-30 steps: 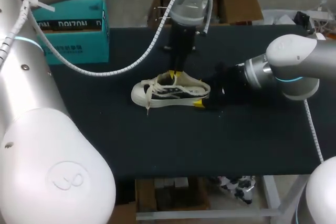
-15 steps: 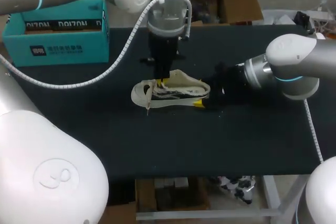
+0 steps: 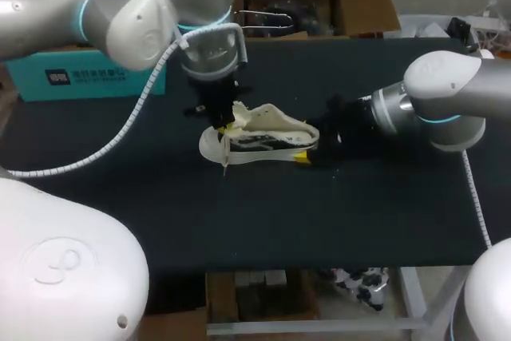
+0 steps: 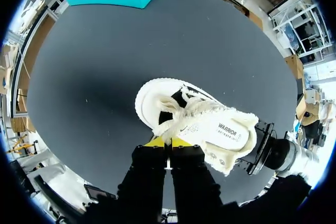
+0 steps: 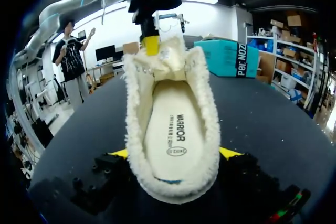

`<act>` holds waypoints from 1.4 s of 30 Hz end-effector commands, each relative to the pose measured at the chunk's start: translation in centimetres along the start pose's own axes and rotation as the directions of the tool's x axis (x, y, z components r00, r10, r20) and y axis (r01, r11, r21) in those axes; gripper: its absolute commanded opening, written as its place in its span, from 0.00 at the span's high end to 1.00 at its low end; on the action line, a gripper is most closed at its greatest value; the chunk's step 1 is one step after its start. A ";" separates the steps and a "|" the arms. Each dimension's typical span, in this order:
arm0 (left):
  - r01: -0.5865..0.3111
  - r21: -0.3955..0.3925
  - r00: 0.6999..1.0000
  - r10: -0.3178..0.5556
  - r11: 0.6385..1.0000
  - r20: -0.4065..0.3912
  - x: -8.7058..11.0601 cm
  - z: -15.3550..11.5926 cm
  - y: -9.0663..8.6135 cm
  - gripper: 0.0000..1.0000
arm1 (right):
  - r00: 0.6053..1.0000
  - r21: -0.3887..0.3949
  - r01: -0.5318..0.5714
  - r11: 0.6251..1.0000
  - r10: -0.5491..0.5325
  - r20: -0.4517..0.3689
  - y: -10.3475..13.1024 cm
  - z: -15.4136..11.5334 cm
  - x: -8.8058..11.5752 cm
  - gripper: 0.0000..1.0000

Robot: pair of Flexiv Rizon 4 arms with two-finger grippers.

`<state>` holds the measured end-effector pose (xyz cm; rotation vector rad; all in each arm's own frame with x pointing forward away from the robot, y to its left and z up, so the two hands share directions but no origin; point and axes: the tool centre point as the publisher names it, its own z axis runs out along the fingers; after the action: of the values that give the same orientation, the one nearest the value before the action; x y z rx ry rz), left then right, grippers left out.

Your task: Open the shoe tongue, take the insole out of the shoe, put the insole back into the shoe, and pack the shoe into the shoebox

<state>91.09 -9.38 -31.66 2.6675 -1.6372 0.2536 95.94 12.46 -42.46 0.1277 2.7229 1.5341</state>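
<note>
A white shoe [image 3: 259, 140] with black marks sits near the middle of the dark bench [image 3: 319, 213]; its toe points to my left side and its heel to my right.

The left arm comes down from the far left; its pincer [image 3: 229, 127] is at the front of the shoe's opening. In the left wrist view the two yellow tips of this pincer [image 4: 168, 143] are almost together, and they pinch the fluffy edge of the tongue [image 5: 165, 61]. The tongue stands up and leans toward the toe, so the shoe is wide open.

The right arm comes in from the right, low over the bench; its pincer [image 3: 307, 156] is at the heel. In the right wrist view one yellow finger [image 5: 121, 153] presses on each side of the heel, so this pincer grips the shoe.

The insole [image 5: 173, 135] lies flat inside the shoe; it is cream with dark print on it, and fluffy lining goes all round it.

The shoebox [image 3: 80, 77] is blue-green and stands at the far left corner of the bench, well apart from the shoe; the left arm hides part of it.
</note>
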 end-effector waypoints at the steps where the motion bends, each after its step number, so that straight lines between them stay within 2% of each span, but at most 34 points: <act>1: -0.025 -0.047 0.983 0.016 0.999 -0.185 -0.1 1.2 -1.0 1.00 | 1.000 -0.003 0.001 1.000 -0.001 -0.001 -0.3 0.1 -0.1 1.00; 5: -0.063 -0.067 0.978 0.049 0.996 -0.204 0.0 1.2 -0.9 1.00 | 1.000 -0.003 0.001 1.000 -0.001 -0.001 -0.3 0.1 -0.1 1.00; 6: -0.080 -0.073 0.976 0.063 0.994 -0.209 -0.1 1.0 -0.8 0.96 | 1.000 -0.003 0.001 1.000 -0.001 -0.001 -0.3 0.1 -0.1 1.00; 8: -0.109 -0.066 0.971 0.092 0.992 -0.221 0.0 0.3 -0.7 0.71 | 1.000 -0.003 0.001 1.000 -0.001 -0.001 -0.3 0.1 -0.1 1.00; 12: -0.191 -0.041 0.957 0.177 0.981 -0.230 0.4 -1.7 -0.5 0.64 | 1.000 -0.003 0.001 1.000 -0.001 -0.001 -0.3 0.1 -0.1 1.00; 19: -0.374 0.059 0.908 0.378 0.926 -0.182 1.4 -7.3 0.4 0.59 | 1.000 -0.003 0.001 1.000 -0.001 -0.001 -0.3 0.1 -0.1 1.00; 21: -0.454 0.082 0.874 0.461 0.887 -0.154 1.9 -8.7 1.1 0.68 | 1.000 -0.003 0.001 1.000 -0.001 -0.001 -0.3 0.1 -0.1 1.00; 22: -0.486 0.093 0.859 0.495 0.869 -0.133 2.4 -9.2 1.2 0.78 | 1.000 -0.003 0.001 1.000 -0.001 -0.001 -0.3 0.1 -0.1 1.00; 23: -0.548 0.098 0.823 0.557 0.831 -0.117 2.9 -9.6 1.2 0.92 | 1.000 -0.003 0.001 1.000 -0.001 -0.001 -0.3 0.1 -0.1 1.00; 24: -0.600 0.099 0.786 0.608 0.794 -0.114 3.3 -9.9 1.3 1.00 | 1.000 -0.003 0.001 1.000 -0.001 -0.001 -0.3 0.1 -0.1 1.00; 25: -0.648 0.106 0.750 0.656 0.754 -0.081 3.8 -10.0 1.3 1.00 | 1.000 -0.003 0.001 1.000 -0.001 -0.001 -0.3 0.1 -0.1 1.00; 27: -0.808 0.083 0.578 0.812 0.583 -0.080 4.8 -10.1 1.2 1.00 | 1.000 -0.003 0.001 1.000 -0.001 -0.001 -0.3 0.1 -0.1 1.00; 28: -0.885 0.041 0.460 0.885 0.463 -0.069 5.2 -10.0 1.3 1.00 | 1.000 -0.003 0.001 1.000 -0.001 -0.001 -0.3 0.1 -0.1 1.00; 29: -0.942 0.017 0.332 0.938 0.335 -0.095 5.6 -9.8 1.3 1.00 | 1.000 -0.003 0.001 1.000 -0.001 -0.001 -0.3 0.1 -0.1 1.00; 30: -0.974 0.033 0.216 0.968 0.222 -0.126 5.9 -9.7 1.2 1.00 | 1.000 -0.003 0.001 1.000 -0.001 -0.001 -0.3 0.1 -0.1 1.00; 31: -0.999 0.035 0.020 0.981 0.028 -0.194 6.1 -9.6 1.1 1.00 | 1.000 -0.003 0.001 1.000 -0.001 -0.001 -0.3 0.1 -0.1 1.00; 32: -0.984 0.046 -0.178 0.953 -0.172 -0.245 6.3 -9.5 1.0 1.00 | 1.000 -0.003 0.001 1.000 -0.001 -0.001 -0.3 0.1 -0.1 1.00; 33: -0.952 0.065 -0.306 0.923 -0.299 -0.232 6.6 -9.2 1.0 1.00 | 1.000 -0.003 0.001 1.000 -0.001 -0.001 -0.3 0.1 -0.1 1.00; 34: -0.936 0.000 -0.341 0.908 -0.352 -0.242 7.3 -8.8 0.9 1.00 | 1.000 -0.003 0.001 1.000 -0.001 -0.001 -0.3 0.1 -0.1 1.00; 42: -0.936 0.000 -0.341 0.908 -0.352 -0.242 7.3 -8.8 0.9 1.00 | 1.000 -0.003 0.001 1.000 -0.001 -0.001 -0.3 0.1 -0.1 1.00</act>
<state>91.64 -15.54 -22.09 1.4245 -2.7766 0.4307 95.93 12.42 -42.55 0.1283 2.7220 1.5337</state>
